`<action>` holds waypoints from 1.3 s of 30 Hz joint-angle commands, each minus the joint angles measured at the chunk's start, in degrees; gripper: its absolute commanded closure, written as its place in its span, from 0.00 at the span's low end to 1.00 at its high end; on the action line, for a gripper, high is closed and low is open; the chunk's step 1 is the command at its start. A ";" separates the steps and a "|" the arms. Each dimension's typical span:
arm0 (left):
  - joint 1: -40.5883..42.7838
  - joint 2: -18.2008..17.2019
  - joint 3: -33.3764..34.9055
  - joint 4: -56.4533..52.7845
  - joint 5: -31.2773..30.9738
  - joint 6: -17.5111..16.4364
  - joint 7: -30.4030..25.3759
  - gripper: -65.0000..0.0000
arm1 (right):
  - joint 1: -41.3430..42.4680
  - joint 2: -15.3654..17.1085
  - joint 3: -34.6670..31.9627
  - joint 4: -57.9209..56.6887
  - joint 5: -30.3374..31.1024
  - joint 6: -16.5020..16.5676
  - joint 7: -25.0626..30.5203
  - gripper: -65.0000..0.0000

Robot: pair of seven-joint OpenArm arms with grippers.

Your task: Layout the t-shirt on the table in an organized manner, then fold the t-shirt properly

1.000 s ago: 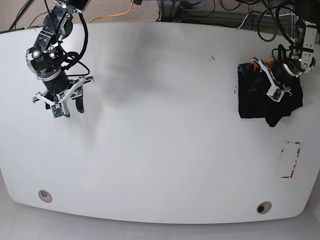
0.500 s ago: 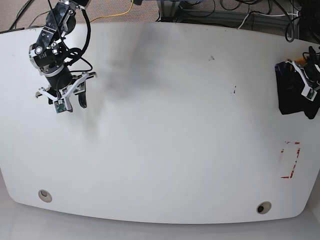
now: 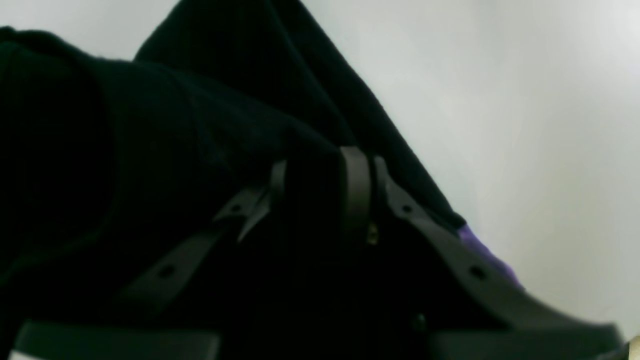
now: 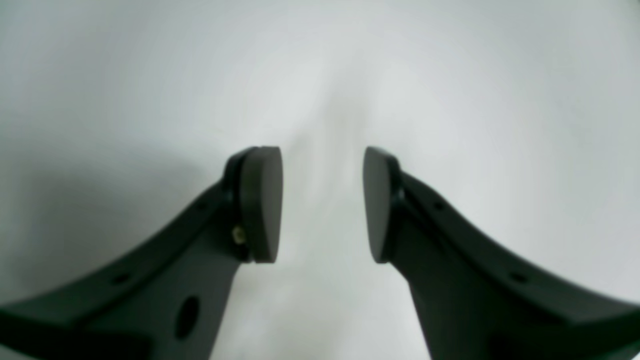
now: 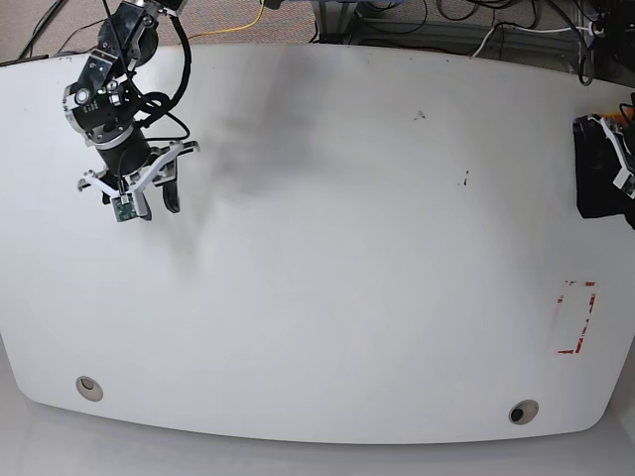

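Observation:
The black t-shirt (image 5: 598, 184) is a folded bundle at the far right edge of the white table (image 5: 327, 278), partly cut off by the frame. My left gripper (image 5: 623, 167) is on it. In the left wrist view its fingers (image 3: 356, 190) pinch dark cloth, so the left gripper (image 3: 315, 185) is shut on the t-shirt (image 3: 150, 150), where a purple bit of print (image 3: 480, 250) peeks out. My right gripper (image 5: 157, 206) hangs over the table's far left. The right wrist view shows it (image 4: 322, 205) open, with only bare tabletop between its pads (image 4: 262, 200).
A red tape rectangle (image 5: 576, 317) lies near the right front. Two metal-ringed holes (image 5: 89, 387) (image 5: 523, 411) sit by the front edge. Small dark scuffs (image 5: 421, 115) mark the far middle. Cables (image 5: 466, 25) run behind the table's back edge.
My left gripper has carried the bundled t-shirt rightward to the table's right edge, where it now partly leaves the base view. The right arm has drifted slightly right in the base view.

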 commanded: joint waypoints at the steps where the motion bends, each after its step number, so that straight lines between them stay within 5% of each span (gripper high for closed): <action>1: -0.11 -1.47 -2.75 1.69 0.29 0.36 1.35 0.82 | 0.39 0.60 0.00 1.35 0.55 -0.10 1.54 0.61; 12: -0.99 0.29 -6.79 15.75 -3.14 0.36 1.52 0.82 | 3.20 0.60 -0.79 1.26 -0.07 -0.10 1.81 0.61; 19: -4.95 8.99 -6.88 25.07 -0.15 0.36 1.35 0.82 | 4.44 0.60 -2.99 0.82 -5.43 -0.10 5.32 0.61; 26: -5.30 21.65 -6.88 30.43 5.92 7.17 0.82 0.82 | 1.18 -1.25 -6.42 -4.54 -15.19 -0.10 23.96 0.61; 31: -1.26 30.36 -7.06 33.95 11.46 10.16 -4.37 0.82 | -3.39 -2.57 -6.42 -7.36 -17.92 -0.10 36.00 0.61; 39: 11.40 39.24 -8.99 39.75 14.01 12.71 -14.13 0.82 | -13.59 -2.74 -6.33 -5.42 -16.95 -1.11 39.43 0.61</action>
